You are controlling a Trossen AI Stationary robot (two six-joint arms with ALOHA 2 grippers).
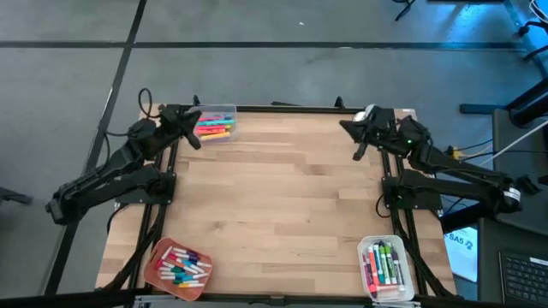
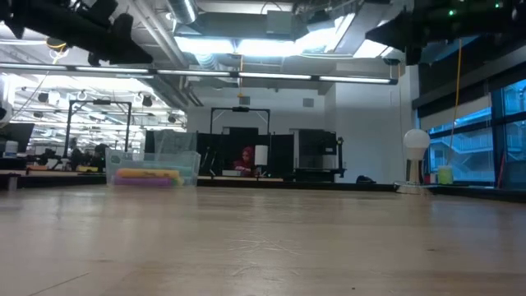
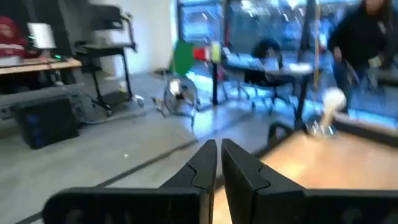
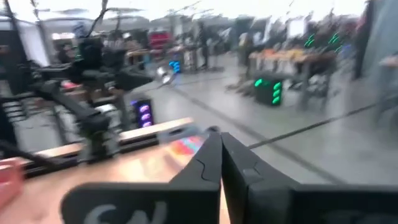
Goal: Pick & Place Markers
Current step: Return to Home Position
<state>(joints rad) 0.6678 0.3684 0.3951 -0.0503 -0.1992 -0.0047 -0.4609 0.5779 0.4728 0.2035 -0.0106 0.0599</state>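
Little risk is judged here, since nothing is carried. The left gripper [image 3: 218, 154] is held with fingers pressed together and empty above the far left corner of the light wooden plank table [image 1: 282, 205]. The right gripper [image 4: 219, 148] is likewise closed and empty above the far right corner.

The markers [image 1: 213, 127] are held in three containers:
- a clear plastic bin [image 1: 229, 109] at the far left corner
- an orange bin [image 1: 155, 257] at the near left corner
- a pale rectangular tray [image 1: 363, 257] at the near right corner

The clear bin lies just beside the left gripper, so it could be clipped towards the far edge by a low swing. Ample room is offered by the bare middle.
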